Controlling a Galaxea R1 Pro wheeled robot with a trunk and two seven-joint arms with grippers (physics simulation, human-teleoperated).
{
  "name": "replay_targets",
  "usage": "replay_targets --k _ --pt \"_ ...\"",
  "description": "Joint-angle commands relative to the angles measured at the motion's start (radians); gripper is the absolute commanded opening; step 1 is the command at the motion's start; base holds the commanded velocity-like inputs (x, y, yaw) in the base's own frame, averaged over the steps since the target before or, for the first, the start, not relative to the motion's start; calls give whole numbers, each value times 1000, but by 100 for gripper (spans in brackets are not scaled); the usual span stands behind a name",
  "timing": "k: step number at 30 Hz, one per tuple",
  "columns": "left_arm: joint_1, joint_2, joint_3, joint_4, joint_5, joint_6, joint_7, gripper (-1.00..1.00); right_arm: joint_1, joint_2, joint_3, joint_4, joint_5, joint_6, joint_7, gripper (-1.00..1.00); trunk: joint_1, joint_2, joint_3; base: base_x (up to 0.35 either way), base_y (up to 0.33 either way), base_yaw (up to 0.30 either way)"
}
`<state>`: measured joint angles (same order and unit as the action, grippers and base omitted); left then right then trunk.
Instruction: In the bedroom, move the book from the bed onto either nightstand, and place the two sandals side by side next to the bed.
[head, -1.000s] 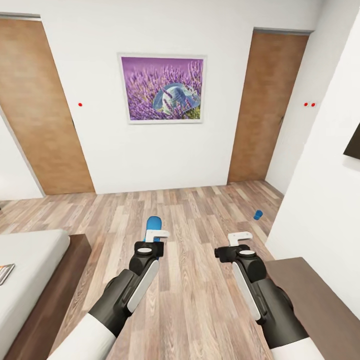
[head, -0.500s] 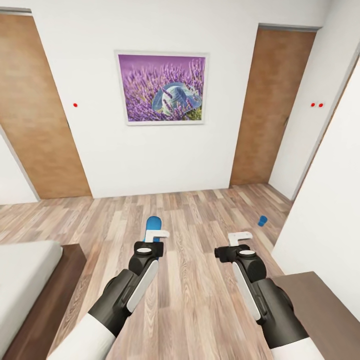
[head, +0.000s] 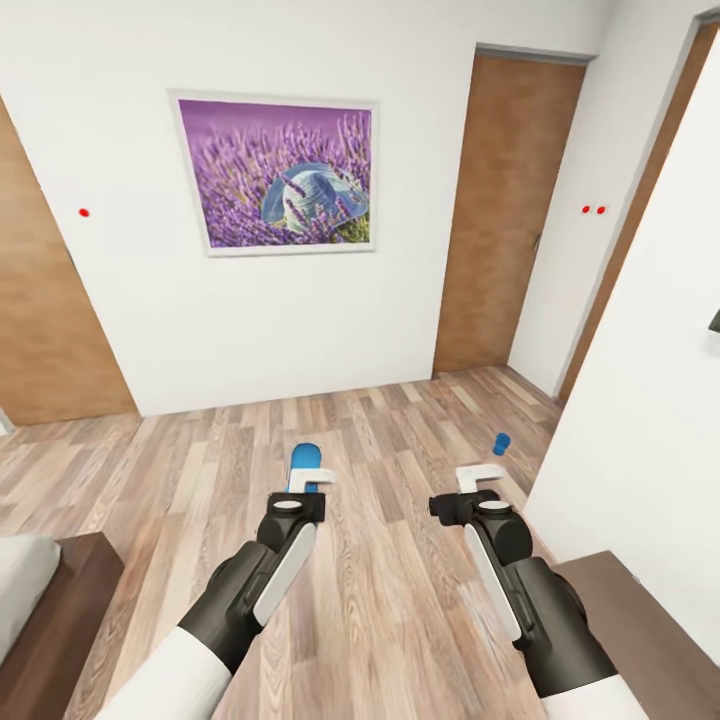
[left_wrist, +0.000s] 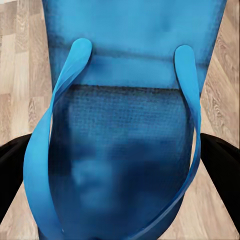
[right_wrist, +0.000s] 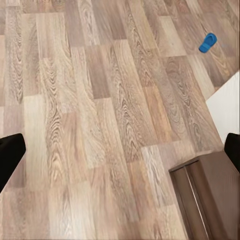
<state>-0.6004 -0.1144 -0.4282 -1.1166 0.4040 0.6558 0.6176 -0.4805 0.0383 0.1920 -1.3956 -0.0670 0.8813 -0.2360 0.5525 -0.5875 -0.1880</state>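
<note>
Carrying one blue sandal out ahead of its trunk, the left gripper is clamped on it, and the left wrist view makes the hold plain: the sole and both straps sit right up against the camera with a dark finger on either side. Held that way, the sandal rides clear of the wood-plank floor, which seems sensible for a base on the move. The right gripper hovers level beside it with nothing in it; its wrist view shows a dark fingertip at each edge of the picture and bare floor between, so its fingers stand well apart, probably kept free for the next pickup. That pickup is likely the second sandal, lying on the floor near the white wall by the right-hand door, ahead of the right arm and well apart from it. A corner of the bed, grey mattress on a dark frame, sits at the head view's lower left, and a dark brown cabinet, possibly a nightstand, at the lower right. A lavender picture hangs on the far wall.
</note>
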Motion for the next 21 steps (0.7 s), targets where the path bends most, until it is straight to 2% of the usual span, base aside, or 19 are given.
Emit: replay_targets --k 1,4,7,15,21 --pt "-1 1 -2 0 24 2 11 -100 -1 0 1 0 -7 4 -8 100 1 -2 -2 337 0 -267" --pt "-1 1 -3 2 51 1 12 -100 -1 -1 1 0 -7 4 -8 100 1 -2 -2 337 0 -172" --pt "-1 1 -4 3 59 1 13 -100 -1 -1 1 0 -7 4 -8 100 1 -2 -2 337 0 -31" --pt "-1 2 -16 3 55 -1 13 -100 -1 0 1 -2 -7 4 -8 100 1 -2 -2 337 22 -18" --pt "-1 2 -17 3 58 0 13 -100 -1 0 1 -3 -7 4 -8 100 1 -2 -2 316 160 -222"
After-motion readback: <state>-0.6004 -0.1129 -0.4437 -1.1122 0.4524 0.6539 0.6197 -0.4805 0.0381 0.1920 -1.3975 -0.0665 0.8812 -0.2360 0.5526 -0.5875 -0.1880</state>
